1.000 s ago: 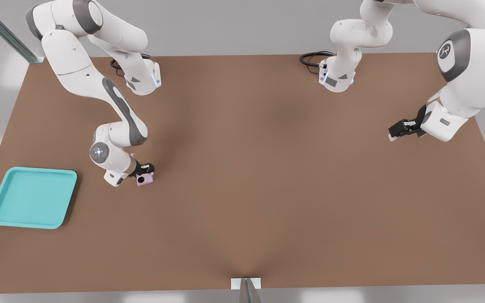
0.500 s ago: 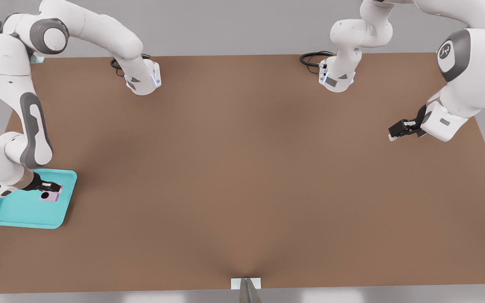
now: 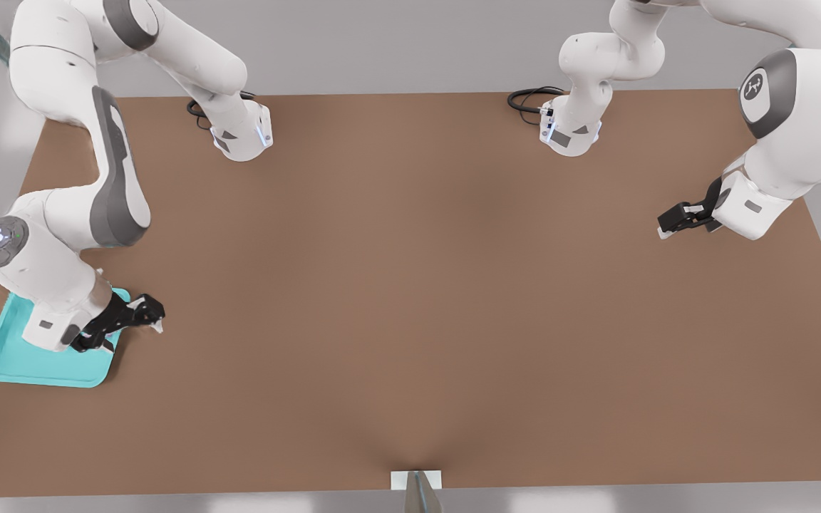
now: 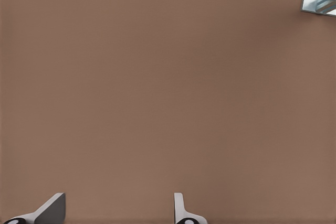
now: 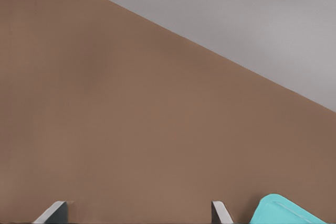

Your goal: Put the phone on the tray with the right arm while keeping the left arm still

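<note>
Right now my pincer (image 3: 148, 314) hangs over bare table, just past the tray's three o'clock edge in the front view, pointing toward three o'clock. Its fingertips (image 5: 55, 211) are spread wide in the right wrist view, with only brown tabletop showing between them. A rounded corner of the turquoise tray (image 3: 4, 363) shows just beside one fingertip there. The right arm (image 3: 47, 235) reaches down from eleven o'clock, and its wrist block sits over the tray's upper half and covers much of it. I cannot see the phone in any view, so I cannot tell where it lies; the bare part of the tray shows nothing on it. The tray sits at about eight o'clock on the brown table (image 3: 417, 285), close to the edge.
</note>
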